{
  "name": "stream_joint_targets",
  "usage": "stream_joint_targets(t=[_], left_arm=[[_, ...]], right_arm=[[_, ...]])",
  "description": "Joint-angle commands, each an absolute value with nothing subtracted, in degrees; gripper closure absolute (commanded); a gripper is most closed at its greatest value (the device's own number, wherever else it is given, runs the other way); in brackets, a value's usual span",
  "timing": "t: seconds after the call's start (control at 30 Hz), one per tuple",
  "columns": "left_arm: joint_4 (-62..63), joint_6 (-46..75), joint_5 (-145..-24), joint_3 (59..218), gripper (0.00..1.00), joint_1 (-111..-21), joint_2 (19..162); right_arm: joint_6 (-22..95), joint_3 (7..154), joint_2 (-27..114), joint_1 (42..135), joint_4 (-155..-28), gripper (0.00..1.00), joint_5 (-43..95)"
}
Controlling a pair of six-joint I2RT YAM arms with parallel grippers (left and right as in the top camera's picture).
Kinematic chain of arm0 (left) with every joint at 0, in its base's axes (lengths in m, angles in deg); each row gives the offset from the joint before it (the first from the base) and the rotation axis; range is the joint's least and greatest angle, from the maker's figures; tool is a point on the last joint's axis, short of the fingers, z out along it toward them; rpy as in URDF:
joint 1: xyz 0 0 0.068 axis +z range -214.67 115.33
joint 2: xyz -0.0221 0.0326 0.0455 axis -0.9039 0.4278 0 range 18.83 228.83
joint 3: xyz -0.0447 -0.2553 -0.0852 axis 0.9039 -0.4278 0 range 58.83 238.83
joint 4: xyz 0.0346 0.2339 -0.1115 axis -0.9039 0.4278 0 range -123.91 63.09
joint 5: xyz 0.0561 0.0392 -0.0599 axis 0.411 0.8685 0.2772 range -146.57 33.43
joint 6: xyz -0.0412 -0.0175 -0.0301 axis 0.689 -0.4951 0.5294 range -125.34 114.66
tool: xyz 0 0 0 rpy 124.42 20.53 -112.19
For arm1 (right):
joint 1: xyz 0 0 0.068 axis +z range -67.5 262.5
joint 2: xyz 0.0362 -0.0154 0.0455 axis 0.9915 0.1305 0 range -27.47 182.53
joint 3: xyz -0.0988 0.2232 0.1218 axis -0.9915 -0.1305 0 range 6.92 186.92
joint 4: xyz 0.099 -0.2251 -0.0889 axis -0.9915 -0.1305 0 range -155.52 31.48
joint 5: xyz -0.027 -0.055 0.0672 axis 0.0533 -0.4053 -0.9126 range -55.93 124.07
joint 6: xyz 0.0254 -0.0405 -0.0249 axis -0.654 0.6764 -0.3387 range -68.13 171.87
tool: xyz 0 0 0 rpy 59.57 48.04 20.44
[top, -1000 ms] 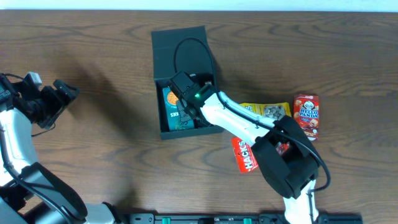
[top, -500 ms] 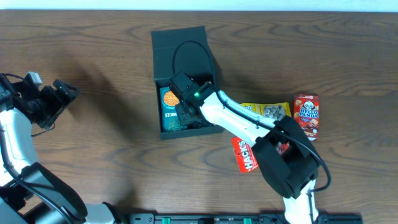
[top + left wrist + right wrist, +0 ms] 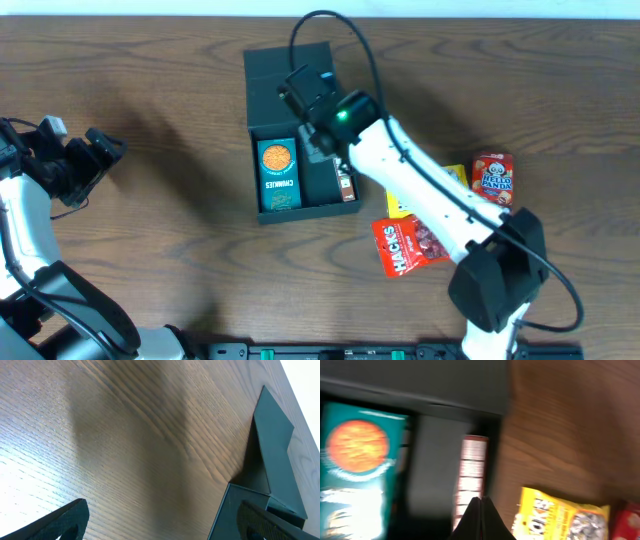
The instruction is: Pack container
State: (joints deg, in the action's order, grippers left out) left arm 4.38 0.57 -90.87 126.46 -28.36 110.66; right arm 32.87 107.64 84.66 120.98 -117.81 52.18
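Note:
The container [image 3: 289, 85] is a dark box with its flap lid lying open at the back. A teal cracker box [image 3: 278, 174] lies flat in its left half, and a thin red-and-white packet [image 3: 347, 186] stands along its right wall. My right gripper [image 3: 320, 150] hovers above the container, shut and holding nothing. The blurred right wrist view shows that gripper [image 3: 481, 510] over the packet [image 3: 470, 475], with the teal box [image 3: 357, 465] to its left. My left gripper [image 3: 95, 165] hangs open at the far left. In its own view the left gripper [image 3: 165, 527] is empty, with the container [image 3: 272, 435] off to the right.
On the table right of the container lie a yellow snack bag [image 3: 455, 178], partly under my right arm, a red Hello Panda box [image 3: 492, 185] and a red Hacks packet [image 3: 405, 245]. The yellow bag [image 3: 560, 515] also shows in the right wrist view.
My right gripper has risen out of the container and moved toward the lid. The teal box, half covered before, now shows fully, and the thin packet, hidden before, now shows partly. The left arm has not moved.

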Motion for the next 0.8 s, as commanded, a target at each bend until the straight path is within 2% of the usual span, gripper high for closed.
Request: stream_joint_targets(t=[0.0,0.2,0.77], left_arm=[[4.1,-0.3,-90.6,127.6,0.05,-28.1,109.7],[3.9,-0.3,-90.6,127.6,0.05,-28.1,109.7],[3.9,-0.3,-90.6,127.6,0.05,-28.1,109.7]], right_arm=[[33.7,104.8,85.4,118.9,-117.7,0.98,52.9],[33.7,100.0,85.5,118.1,-115.5,0.98,50.0],[34.8,99.7,89.5,118.2,-114.0,0.99,47.5]])
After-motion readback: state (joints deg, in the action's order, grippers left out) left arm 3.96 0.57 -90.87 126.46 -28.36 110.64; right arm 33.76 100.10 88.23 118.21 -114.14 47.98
